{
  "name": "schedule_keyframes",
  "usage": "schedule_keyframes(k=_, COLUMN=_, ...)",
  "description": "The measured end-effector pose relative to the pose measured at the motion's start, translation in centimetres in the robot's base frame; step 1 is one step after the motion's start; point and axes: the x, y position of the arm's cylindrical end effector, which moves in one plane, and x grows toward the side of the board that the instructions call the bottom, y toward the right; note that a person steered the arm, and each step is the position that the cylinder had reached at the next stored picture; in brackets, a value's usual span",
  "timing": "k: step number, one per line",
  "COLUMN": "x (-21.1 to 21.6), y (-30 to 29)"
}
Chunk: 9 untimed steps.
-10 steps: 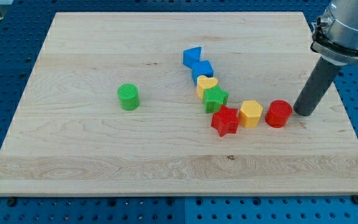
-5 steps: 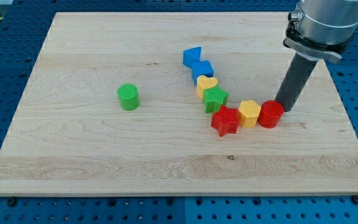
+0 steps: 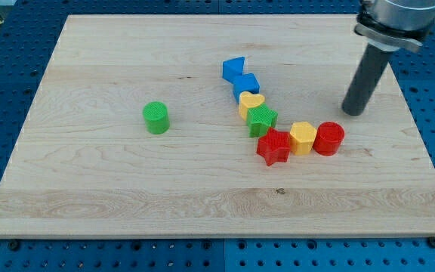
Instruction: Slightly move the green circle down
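The green circle (image 3: 156,118) stands alone on the wooden board (image 3: 112,189), left of centre. My tip (image 3: 353,112) is far to its right, just above and to the right of the red circle (image 3: 328,138), apart from it. The whole cluster of other blocks lies between my tip and the green circle.
A chain of blocks runs down the board's middle: a blue block (image 3: 233,69), a blue cube (image 3: 245,85), a yellow heart (image 3: 251,103), a green star (image 3: 261,119), a red star (image 3: 273,146), a yellow hexagon (image 3: 303,137), then the red circle.
My tip slid left into the red circle, pushing it against the yellow hexagon, then drew back toward the view's top. The green circle has not moved.
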Motion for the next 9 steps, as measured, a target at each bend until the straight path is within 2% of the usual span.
schedule_keyframes(k=2, x=4.6, y=0.9)
schedule_keyframes(k=5, x=13.9, y=-0.2)
schedule_keyframes(k=8, x=15.1, y=-9.1)
schedule_keyframes(k=9, x=15.1, y=-9.7)
